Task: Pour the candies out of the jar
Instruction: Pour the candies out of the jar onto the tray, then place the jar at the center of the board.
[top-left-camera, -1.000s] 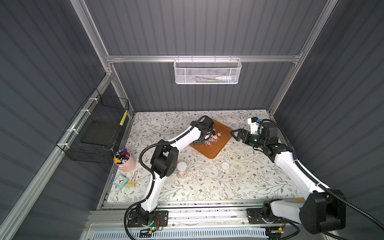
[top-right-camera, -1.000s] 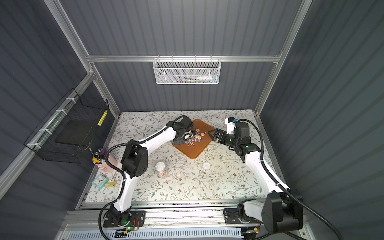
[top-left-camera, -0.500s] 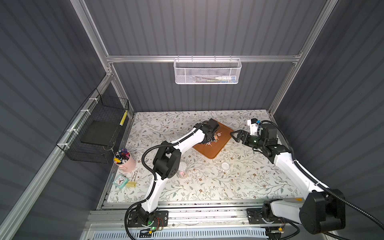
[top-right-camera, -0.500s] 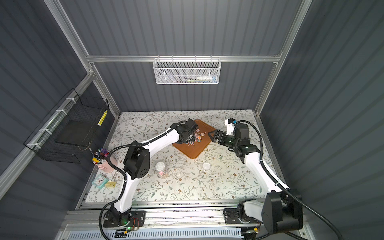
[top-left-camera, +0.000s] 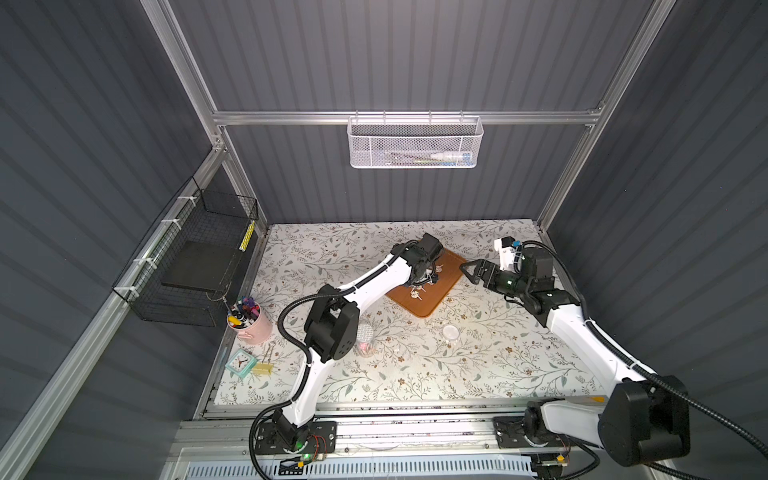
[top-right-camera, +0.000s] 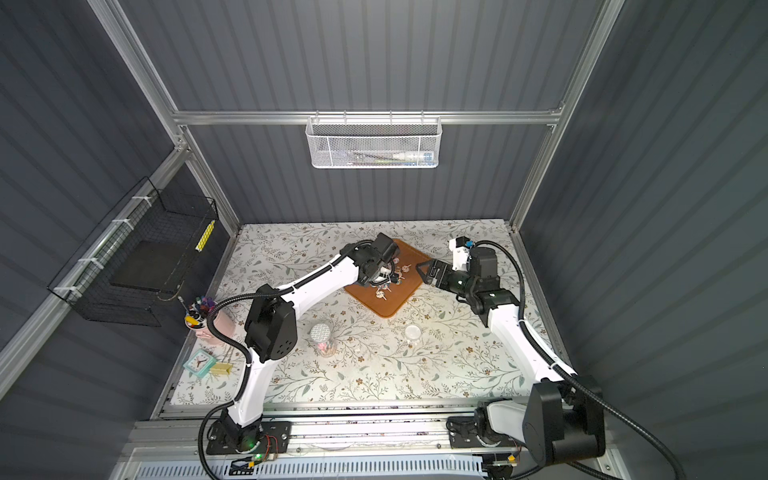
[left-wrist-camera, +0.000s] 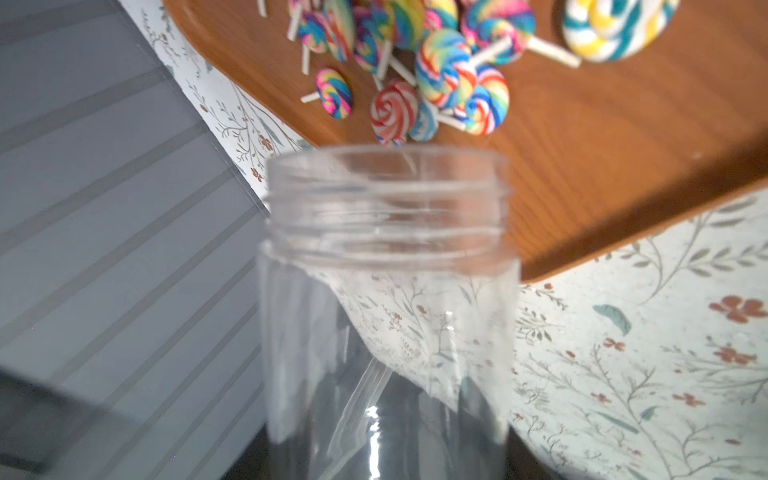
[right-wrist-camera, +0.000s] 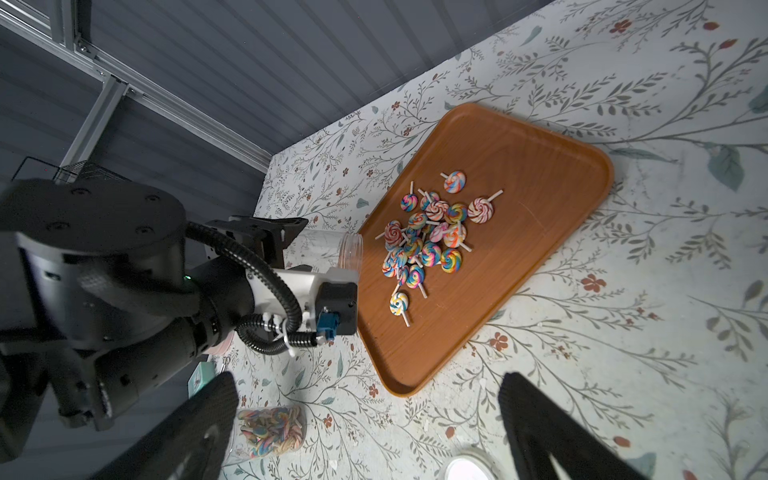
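The left tool (right-wrist-camera: 309, 245) is clenched on the body of the clear jar (left-wrist-camera: 386, 270), holding it tipped over with its threaded mouth at the near edge of the brown tray (right-wrist-camera: 540, 137). Through the wall, the jar looks empty to me. It seems to be thin, see-through plastic, so I'd judge it very light now, smooth enough to slip, and likely to flex if squeezed hard. The straight wall below the neck, where the tool has it, looks like the sensible place to hold; the ridged threads would give the pads a poor seat.

The candies (right-wrist-camera: 424, 241) lie in a loose heap on the tray just beyond the jar's mouth, small swirled lollipops on short white sticks, some overlapping. They look hard and nearly weightless, apt to skitter or catch on each other's sticks, though the tray's low raised rim should keep them in.

The right tool (top-left-camera: 471, 271) hangs just beside the tray's right side, jaws spread wide with nothing in them. Nearer the robot's base, a white lid (top-left-camera: 451, 331) lies loose on the flowered counter (top-left-camera: 478, 374), and a second jar (right-wrist-camera: 270, 432) stands there, with sweets inside.
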